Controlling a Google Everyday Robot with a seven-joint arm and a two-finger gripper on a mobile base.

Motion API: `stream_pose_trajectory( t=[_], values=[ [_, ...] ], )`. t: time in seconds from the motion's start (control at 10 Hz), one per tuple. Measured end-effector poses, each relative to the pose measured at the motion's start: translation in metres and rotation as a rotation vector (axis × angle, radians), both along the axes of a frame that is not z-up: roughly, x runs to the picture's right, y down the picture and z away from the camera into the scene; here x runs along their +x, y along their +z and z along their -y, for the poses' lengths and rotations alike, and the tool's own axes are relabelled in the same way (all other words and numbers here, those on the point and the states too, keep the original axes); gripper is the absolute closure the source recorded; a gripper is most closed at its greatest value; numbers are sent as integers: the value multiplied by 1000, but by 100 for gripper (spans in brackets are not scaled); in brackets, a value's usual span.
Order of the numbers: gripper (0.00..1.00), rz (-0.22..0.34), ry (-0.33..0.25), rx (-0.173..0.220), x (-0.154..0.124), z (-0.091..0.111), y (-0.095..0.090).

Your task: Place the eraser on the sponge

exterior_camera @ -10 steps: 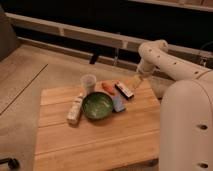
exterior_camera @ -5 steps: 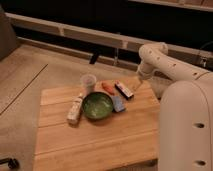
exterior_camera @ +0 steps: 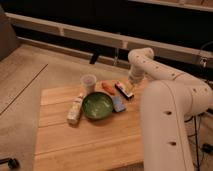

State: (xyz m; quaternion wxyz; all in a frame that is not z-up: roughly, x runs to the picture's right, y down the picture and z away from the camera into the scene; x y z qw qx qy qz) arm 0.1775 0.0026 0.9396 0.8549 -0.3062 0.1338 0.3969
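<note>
The eraser [exterior_camera: 123, 91], a small black bar with a pale edge, lies on the wooden table [exterior_camera: 85, 145] near its far right edge. The blue-grey sponge [exterior_camera: 118, 104] lies flat just in front of it, next to the green bowl. My gripper [exterior_camera: 131, 86] hangs at the end of the white arm, right above the eraser's right end, with its jaws open and nothing in them. The fingertips are not touching the eraser.
A green bowl [exterior_camera: 97, 105] sits mid-table, left of the sponge. An orange carrot-like piece [exterior_camera: 108, 87] lies left of the eraser, with a clear cup [exterior_camera: 88, 82] behind the bowl and a pale bottle [exterior_camera: 75, 109] on its side. My white arm's body [exterior_camera: 170, 125] fills the right side.
The gripper has come down and slightly left, closer to the eraser. The objects on the table have not moved.
</note>
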Motion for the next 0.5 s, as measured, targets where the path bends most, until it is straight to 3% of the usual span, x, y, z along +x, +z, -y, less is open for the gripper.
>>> stream_pose_trajectory(
  t=[0.5],
  values=[
    [35, -35, -43, -61, -8, -21, 38]
  ],
)
